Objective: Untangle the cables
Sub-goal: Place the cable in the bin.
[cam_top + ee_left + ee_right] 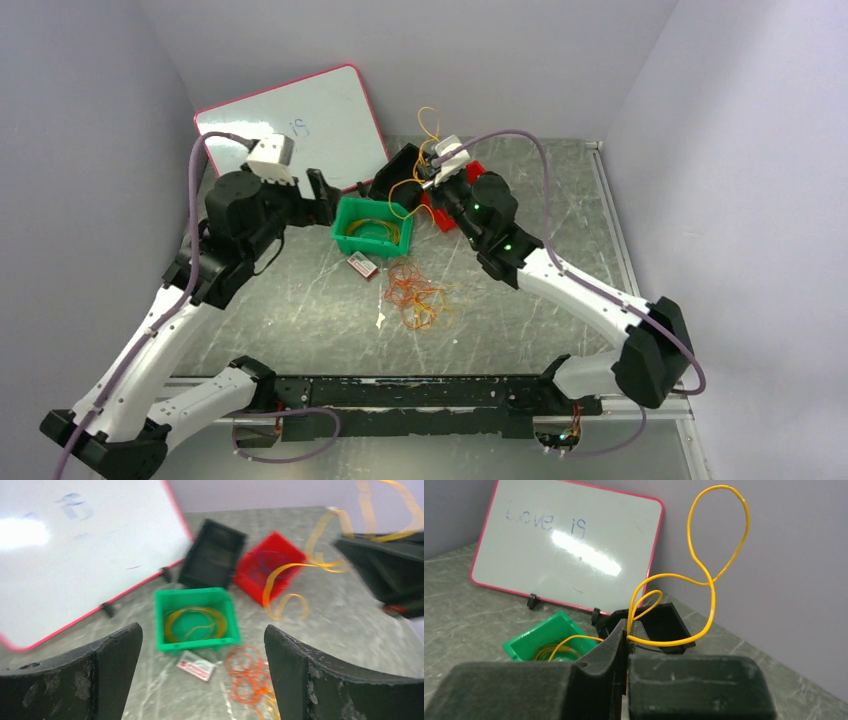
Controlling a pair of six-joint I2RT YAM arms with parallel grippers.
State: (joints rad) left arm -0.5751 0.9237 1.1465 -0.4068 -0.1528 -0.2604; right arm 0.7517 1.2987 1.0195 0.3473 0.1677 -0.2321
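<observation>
My right gripper (628, 630) is shut on a yellow cable (714, 565) and holds it up above the black bin (400, 172); the cable's loops rise over the gripper (432, 170) and one end hangs down toward the green bin (372, 226). A coil of yellow cable (195, 622) lies in the green bin. A tangle of orange and yellow cables (418, 295) lies on the table in front of the green bin. My left gripper (202, 660) is open and empty, raised left of the green bin (195, 615), near the whiteboard.
A whiteboard (295, 125) with a pink rim leans at the back left. A red bin (462, 200) sits right of the black bin, partly under my right arm. A small white and red packet (362, 265) lies in front of the green bin.
</observation>
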